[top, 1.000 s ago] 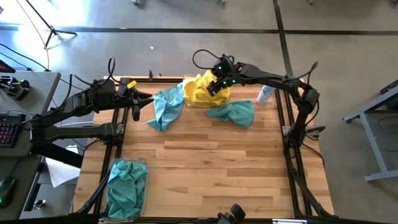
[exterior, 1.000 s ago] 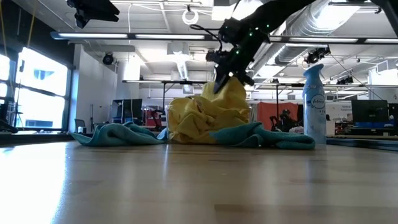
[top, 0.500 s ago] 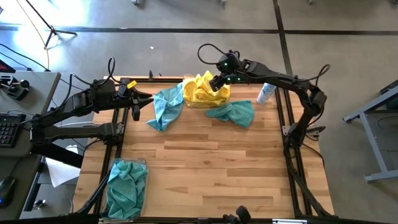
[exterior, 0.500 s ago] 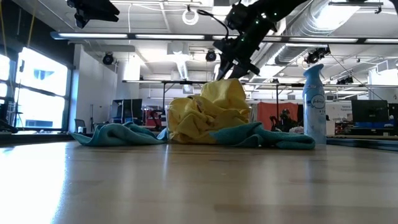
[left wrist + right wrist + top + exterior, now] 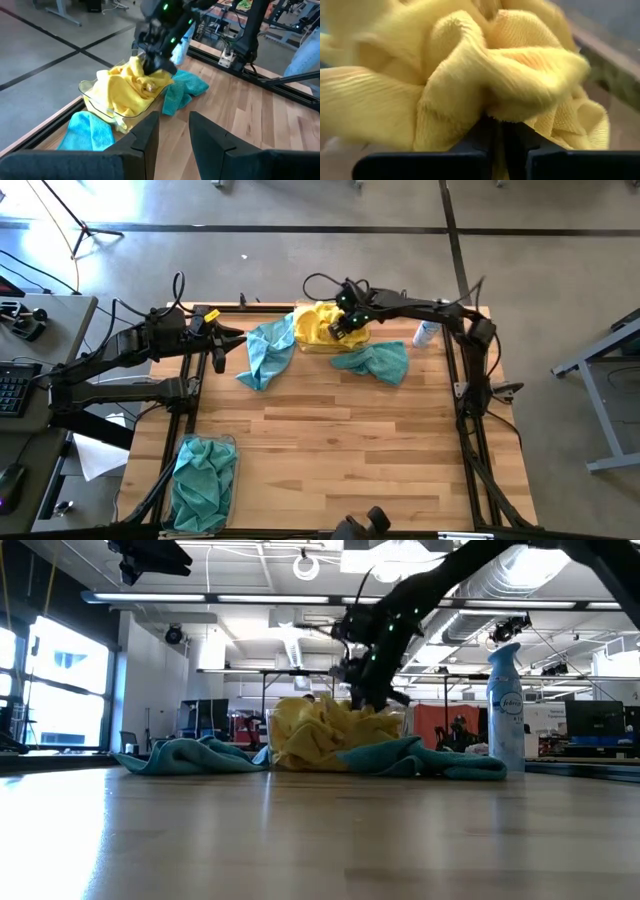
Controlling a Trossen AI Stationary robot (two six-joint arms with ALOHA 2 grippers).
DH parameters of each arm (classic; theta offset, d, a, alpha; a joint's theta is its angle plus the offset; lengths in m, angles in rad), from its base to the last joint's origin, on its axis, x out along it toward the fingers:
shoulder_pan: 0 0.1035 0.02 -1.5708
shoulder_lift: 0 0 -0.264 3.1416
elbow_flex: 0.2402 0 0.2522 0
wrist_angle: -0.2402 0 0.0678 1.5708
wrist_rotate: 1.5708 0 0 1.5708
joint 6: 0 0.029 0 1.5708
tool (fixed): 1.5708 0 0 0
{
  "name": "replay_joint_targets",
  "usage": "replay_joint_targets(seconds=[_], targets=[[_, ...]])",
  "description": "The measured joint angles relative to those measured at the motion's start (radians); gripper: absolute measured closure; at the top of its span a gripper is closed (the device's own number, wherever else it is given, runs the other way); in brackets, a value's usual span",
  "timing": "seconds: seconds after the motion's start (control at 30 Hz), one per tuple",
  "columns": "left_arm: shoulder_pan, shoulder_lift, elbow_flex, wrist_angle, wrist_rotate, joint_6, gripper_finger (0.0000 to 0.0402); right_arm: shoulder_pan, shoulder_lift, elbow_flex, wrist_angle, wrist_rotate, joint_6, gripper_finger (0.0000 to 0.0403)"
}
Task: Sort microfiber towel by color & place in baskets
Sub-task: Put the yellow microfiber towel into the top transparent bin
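The right claw (image 5: 345,323) is pressing down into the heap of yellow towels (image 5: 318,325) that is filling the far basket (image 5: 93,98) at the back of the surface (image 5: 340,450), and its own wrist view is showing the two fingers nearly together with yellow pile bunching over them, so it is reading as clenched on yellow cloth. To do this step well, the claw should be pushing the mound down below the basket rim and only then letting go, since the heap is standing proud of the clear wall and could spill back out. Two teal towels are lying loose on the surface, one (image 5: 262,350) just left of that basket and one (image 5: 377,362) touching its right side; a third teal bundle (image 5: 203,480) is filling the near-left basket (image 5: 232,448). The left claw (image 5: 212,345) is waiting near the far left edge, its fingers slightly apart and holding nothing. The basket's floor is being hidden by cloth, and the count of yellow towels is not possible to tell. The spray bottle (image 5: 426,331) is standing clear, far right.
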Motion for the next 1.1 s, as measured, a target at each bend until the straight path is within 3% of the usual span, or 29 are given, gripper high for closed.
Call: replay_joint_targets(seconds=[0.17, 0.6, 1.1], targets=[[0.0, 0.0, 0.0, 0.0, 0.0, -0.001, 0.0307, -0.009, 0.083, 0.001, 0.009, 0.001, 0.02, 0.0399], [0.0, 0.0, 0.0, 0.0, 0.0, -0.001, 0.0307, -0.011, 0.096, 0.032, 0.004, -0.004, 0.013, 0.0374], [0.0, 0.001, 0.0, -0.001, -0.001, -0.016, 0.0307, -0.013, -0.041, 0.169, -0.251, 0.012, -0.031, 0.0238]])
